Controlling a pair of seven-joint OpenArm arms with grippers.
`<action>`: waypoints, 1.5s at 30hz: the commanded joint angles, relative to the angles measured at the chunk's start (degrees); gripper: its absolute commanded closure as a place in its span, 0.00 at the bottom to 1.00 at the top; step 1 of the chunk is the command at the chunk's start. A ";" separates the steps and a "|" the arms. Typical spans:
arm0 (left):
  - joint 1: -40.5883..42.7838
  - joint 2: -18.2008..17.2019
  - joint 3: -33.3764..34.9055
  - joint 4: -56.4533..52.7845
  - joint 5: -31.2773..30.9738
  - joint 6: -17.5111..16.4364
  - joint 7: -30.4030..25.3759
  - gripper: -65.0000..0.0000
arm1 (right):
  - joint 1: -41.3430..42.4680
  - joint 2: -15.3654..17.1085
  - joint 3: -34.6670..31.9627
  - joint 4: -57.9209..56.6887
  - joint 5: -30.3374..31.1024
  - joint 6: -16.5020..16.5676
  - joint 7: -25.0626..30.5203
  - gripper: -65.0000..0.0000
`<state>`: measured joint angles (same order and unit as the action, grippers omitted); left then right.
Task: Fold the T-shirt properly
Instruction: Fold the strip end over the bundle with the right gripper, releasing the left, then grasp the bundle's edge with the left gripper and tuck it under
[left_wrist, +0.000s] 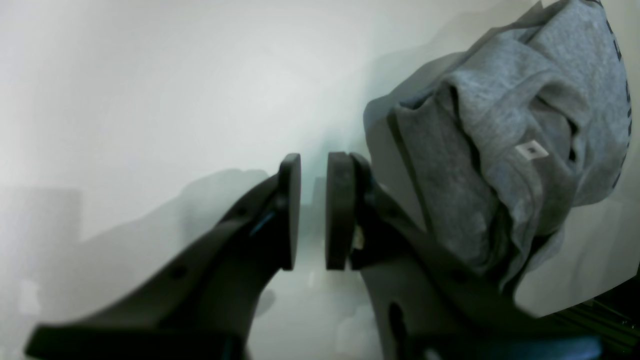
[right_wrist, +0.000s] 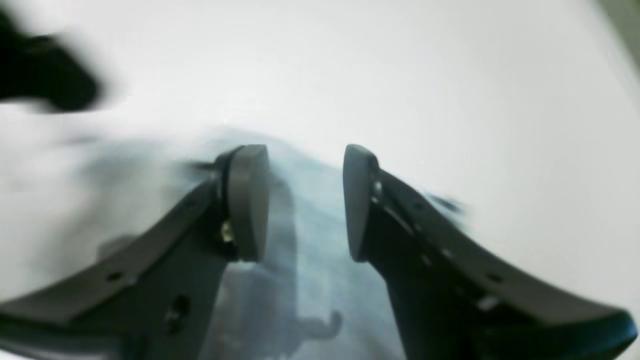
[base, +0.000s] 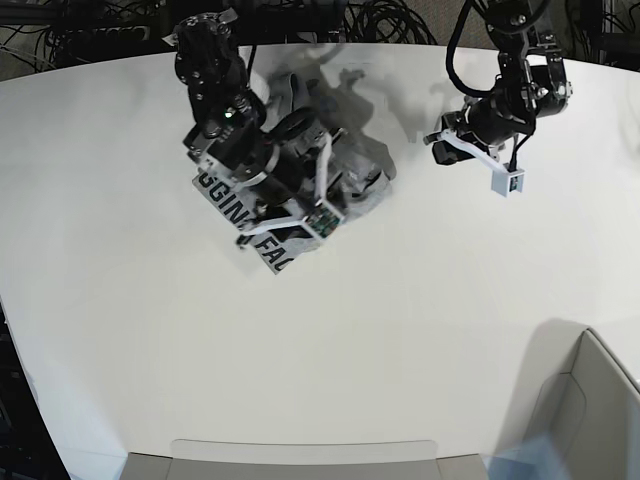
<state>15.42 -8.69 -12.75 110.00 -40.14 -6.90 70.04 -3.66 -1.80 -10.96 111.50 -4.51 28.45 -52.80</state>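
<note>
Left tool (left_wrist: 313, 212) empty, T-shirt (left_wrist: 525, 145) bunched beside

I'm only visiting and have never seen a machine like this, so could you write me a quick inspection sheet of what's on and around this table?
Surface: white table, bare over most of its area.
Job's things: grey T-shirt lying crumpled, not folded, black lettering showing at its near edge; a small white tag shows in the left wrist view.
Clutter: nothing seen on the tabletop.
Hands: right hand open, nothing between its pads, hanging over the shirt; left hand slightly open, empty, away from the shirt.
Cables: black bundle behind the far edge.
Surroundings: grey box at the near corner; contents not visible.
</note>
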 joint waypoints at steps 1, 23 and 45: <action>-0.26 -0.06 0.14 1.08 -1.05 -0.36 -0.81 0.86 | 0.54 1.58 1.51 1.51 0.60 0.17 0.53 0.71; -4.30 -0.23 22.29 -0.76 -7.55 -0.09 -12.33 1.00 | -6.67 13.89 15.84 -10.71 1.04 0.43 2.82 1.00; -2.19 -0.23 12.89 0.73 -1.66 0.08 -7.49 0.77 | -6.76 13.80 15.84 -10.80 0.95 0.43 2.47 1.00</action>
<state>13.58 -9.04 -0.05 110.04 -40.73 -6.42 62.96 -10.98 11.73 4.71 99.85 -3.84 28.53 -51.05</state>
